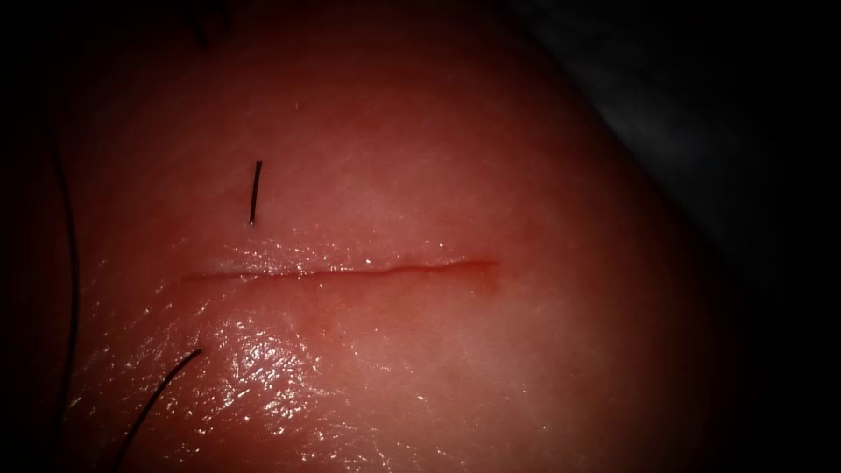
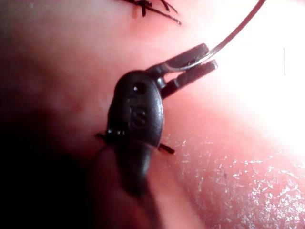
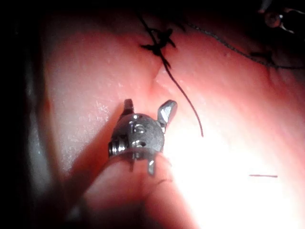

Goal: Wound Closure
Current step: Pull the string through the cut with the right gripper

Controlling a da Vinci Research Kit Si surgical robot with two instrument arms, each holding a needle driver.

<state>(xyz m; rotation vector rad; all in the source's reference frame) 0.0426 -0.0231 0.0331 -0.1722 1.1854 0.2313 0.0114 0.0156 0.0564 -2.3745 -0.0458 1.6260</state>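
While clamped near one end of its curve, needle clear of the tissue, rest of the arc rising away from the left tool. Left fingers clenched on it. Judged stiff, thin, slick steel, likely to swivel in a loose pinch. Best taken on the body, back from the point, square across the curve. Cannot tell which end is the point.

Right tool: fingers spread, grasping nothing, close over the tissue near a knotted stitch with a thread tail.

Endoscope view: cut running left to right, unstitched along the visible length, wet sheen below it. Short cut end of thread just above the cut, toward its left end. Loose thread low on the left. Thread judged limp and light; tissue soft, slippery.
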